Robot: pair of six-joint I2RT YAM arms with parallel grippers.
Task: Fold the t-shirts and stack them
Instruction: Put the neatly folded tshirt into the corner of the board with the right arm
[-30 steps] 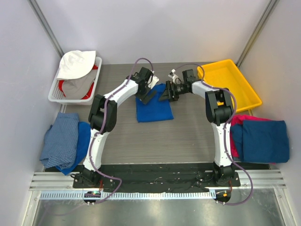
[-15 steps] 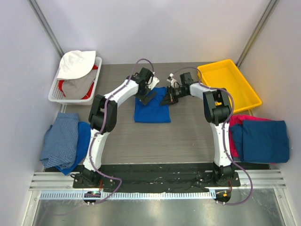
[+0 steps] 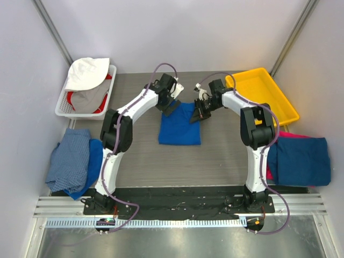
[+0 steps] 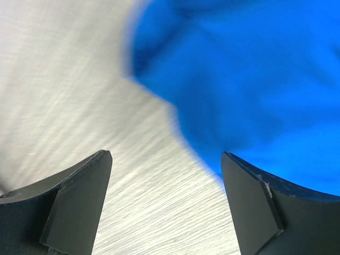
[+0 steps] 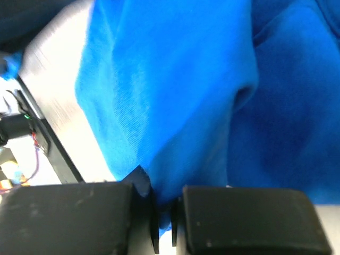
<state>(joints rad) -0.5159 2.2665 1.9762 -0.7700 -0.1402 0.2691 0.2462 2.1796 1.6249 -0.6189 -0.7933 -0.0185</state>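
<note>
The blue t-shirt (image 3: 180, 129) seems light and limp, best pinched at an edge; the right gripper (image 5: 166, 215) nips its fold; the left gripper (image 4: 166, 156) gapes empty.

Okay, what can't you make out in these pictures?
Top view: the right gripper hides the blue t-shirt corner it pinches.
Right wrist view: how many layers are pinched; the closed fingers hide them.
Left wrist view: the shirt's edge is blurred.
Top view: pink shirt mostly under a dark blue shirt.
Top view: basket contents under the white cloth.
</note>
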